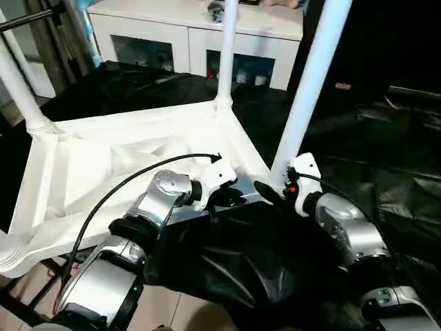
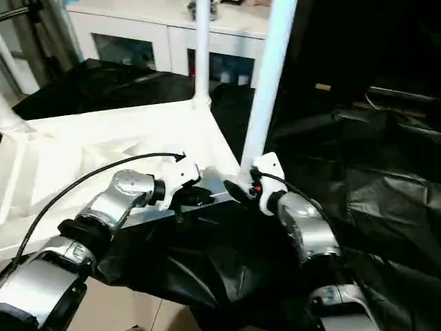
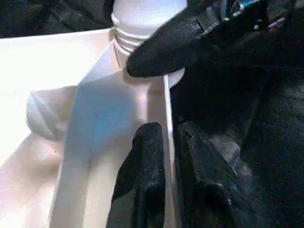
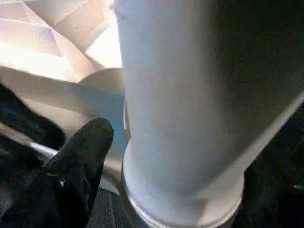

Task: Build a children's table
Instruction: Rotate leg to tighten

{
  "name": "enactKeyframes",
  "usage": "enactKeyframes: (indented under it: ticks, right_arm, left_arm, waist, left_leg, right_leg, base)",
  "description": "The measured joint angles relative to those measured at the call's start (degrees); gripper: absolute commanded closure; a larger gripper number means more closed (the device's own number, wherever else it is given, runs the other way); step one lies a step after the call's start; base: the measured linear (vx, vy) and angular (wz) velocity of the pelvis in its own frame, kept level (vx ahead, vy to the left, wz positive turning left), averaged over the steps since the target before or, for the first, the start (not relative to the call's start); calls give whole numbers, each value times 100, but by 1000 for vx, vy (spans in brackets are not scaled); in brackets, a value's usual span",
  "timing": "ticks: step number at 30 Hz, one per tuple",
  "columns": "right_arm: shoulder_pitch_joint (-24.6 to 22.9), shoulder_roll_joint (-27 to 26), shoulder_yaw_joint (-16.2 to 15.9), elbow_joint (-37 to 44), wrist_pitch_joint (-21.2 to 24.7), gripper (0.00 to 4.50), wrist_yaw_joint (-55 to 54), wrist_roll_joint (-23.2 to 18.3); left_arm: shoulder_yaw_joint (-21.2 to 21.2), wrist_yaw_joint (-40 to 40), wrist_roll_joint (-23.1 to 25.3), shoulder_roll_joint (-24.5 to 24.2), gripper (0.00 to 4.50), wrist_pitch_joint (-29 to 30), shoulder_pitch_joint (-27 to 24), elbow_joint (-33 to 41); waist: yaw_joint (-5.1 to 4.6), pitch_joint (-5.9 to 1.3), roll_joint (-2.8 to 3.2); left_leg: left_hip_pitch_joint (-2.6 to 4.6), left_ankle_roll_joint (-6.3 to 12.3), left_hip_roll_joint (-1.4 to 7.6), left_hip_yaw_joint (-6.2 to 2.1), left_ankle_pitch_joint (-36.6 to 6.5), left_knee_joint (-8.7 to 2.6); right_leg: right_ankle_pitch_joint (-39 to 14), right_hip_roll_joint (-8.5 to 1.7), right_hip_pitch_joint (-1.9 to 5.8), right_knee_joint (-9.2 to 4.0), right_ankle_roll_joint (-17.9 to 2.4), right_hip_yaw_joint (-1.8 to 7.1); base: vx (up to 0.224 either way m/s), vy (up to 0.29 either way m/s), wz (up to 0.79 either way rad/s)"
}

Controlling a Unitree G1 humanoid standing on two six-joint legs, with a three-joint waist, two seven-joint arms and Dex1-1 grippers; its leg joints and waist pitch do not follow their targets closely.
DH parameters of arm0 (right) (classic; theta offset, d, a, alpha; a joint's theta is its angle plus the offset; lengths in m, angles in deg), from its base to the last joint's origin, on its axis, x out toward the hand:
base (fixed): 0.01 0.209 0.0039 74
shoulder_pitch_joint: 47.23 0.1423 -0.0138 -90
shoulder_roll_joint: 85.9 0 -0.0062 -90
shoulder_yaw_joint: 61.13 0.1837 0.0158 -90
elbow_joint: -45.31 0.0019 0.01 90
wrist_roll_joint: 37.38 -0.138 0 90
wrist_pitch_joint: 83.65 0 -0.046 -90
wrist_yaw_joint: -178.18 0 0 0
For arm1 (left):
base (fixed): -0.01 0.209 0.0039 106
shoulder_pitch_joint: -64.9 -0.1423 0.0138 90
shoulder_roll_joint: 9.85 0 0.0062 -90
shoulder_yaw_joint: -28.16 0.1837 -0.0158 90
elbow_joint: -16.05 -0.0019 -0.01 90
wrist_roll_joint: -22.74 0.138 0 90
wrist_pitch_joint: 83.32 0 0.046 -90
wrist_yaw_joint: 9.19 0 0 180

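Observation:
The children's table lies upside down, its white tabletop (image 1: 103, 158) showing the ribbed underside. White legs stand up from the corner sockets: one at the near right (image 1: 310, 83), one at the far right (image 1: 226, 55) and one at the far left (image 1: 17, 83). My left gripper (image 1: 231, 196) straddles the near rim (image 3: 167, 109) beside the near right leg, its two black fingers close on either side of the thin wall. My right gripper (image 1: 272, 187) stands open at the base of that leg (image 4: 180, 118), with one black finger (image 4: 85, 147) beside the socket.
A white cabinet (image 1: 186, 34) with glass doors stands behind the tabletop. Crumpled black sheeting (image 1: 386, 152) covers the ground to the right and under my arms. A dark frame (image 1: 21, 303) and pale floor show at the near left.

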Motion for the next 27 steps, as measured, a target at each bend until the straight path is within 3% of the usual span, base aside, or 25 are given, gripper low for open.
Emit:
enactKeyframes:
  ticks: [7, 16, 20, 23, 27]
  right_arm:
    - [0, 31, 1, 4, -11, 59, 108, -39]
    - [-69, 104, -87, 110, -46, 59, 294, -34]
    - [-98, 189, -131, 122, -98, 59, 445, -27]
    - [-157, 322, -219, 166, -201, 42, 723, -33]
    - [-276, 777, -307, 393, -167, 21, 1646, -182]
  left_arm:
    - [113, -26, 116, -15, 359, 62, 108, -65]
    - [172, 297, 112, -123, 441, 514, 161, 27]
    - [126, 315, 88, -139, 449, 570, 136, 65]
    - [118, 504, 53, -250, 450, 418, 31, 195]
    - [111, 1128, -158, -489, 450, -249, -317, 511]
  waist:
    - [-17, 0, 9]
    - [-88, -3, 14]
    - [-73, -3, 14]
    - [-77, -2, 15]
    - [-51, 2, 36]
  left_leg:
    - [0, -1, 2, 0, 1, -10]
    - [4, -1, 2, 3, 1, -18]
    - [5, -1, 6, 2, 1, -17]
    - [4, -1, 5, 3, 1, -16]
    - [-4, -1, 5, 6, 0, -31]
  right_leg:
    - [-1, 2, -5, 0, 1, -2]
    - [-1, 3, -8, -1, 2, -2]
    - [-1, 6, -8, 0, 2, -5]
    - [-2, 6, -7, -2, 3, -3]
    - [-7, 5, -15, -6, 9, -5]
  base:
    - [0, 0, 0]
    - [0, 0, 0]
    - [0, 0, 0]
    - [0, 0, 0]
    - [0, 0, 0]
